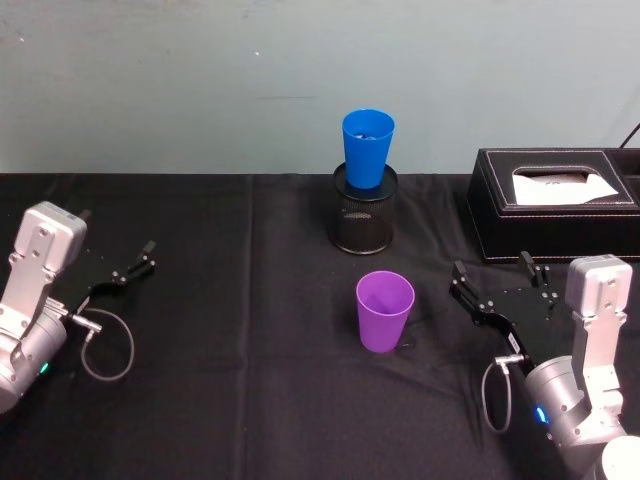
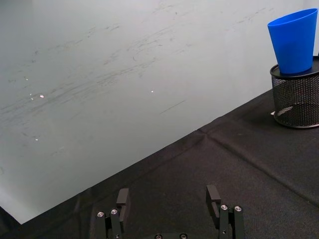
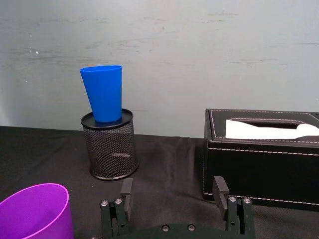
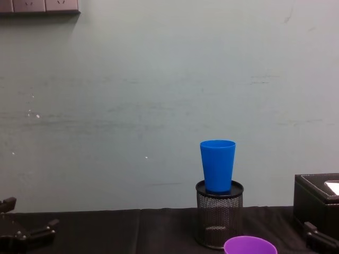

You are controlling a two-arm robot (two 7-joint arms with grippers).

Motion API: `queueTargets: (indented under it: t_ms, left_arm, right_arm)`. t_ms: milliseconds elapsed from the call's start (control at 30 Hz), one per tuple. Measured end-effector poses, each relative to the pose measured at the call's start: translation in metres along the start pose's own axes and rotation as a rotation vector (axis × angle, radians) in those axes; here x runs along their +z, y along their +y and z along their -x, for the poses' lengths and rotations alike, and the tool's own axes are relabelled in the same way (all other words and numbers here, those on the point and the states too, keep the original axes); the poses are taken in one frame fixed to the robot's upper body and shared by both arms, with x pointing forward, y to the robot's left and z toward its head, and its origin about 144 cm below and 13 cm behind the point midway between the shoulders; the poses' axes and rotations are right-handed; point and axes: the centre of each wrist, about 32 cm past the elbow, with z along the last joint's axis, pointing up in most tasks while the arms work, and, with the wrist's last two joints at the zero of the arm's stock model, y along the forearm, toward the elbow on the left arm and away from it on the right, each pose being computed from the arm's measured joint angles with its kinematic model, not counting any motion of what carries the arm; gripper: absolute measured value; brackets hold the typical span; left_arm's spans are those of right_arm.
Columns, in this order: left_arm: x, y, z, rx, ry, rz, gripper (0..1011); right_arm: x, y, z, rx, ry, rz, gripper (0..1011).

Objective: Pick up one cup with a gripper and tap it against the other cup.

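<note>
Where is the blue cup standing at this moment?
In the head view, the blue cup sits upright on the closed top of the black mesh holder at the table's far centre, behind the purple cup.

Light was even and fairly bright, seemingly from overhead, washing the pale wall (image 4: 159,95) flat. The black cloth surface (image 1: 250,330) swallowed shadows; only a faint one fell beside the purple cup (image 1: 385,310). Focus stayed sharp, with no glare.
</note>
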Motion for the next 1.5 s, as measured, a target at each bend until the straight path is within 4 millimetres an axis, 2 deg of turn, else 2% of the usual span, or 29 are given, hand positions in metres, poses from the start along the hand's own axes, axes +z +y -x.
queueTargets:
  t_ms: [1500]
  left_arm:
    - [0.0,0.0,0.0,0.0,0.0,0.0,1000]
  right_arm:
    - [0.0002,0.0,0.0,-0.001,0.0,-0.001,1003]
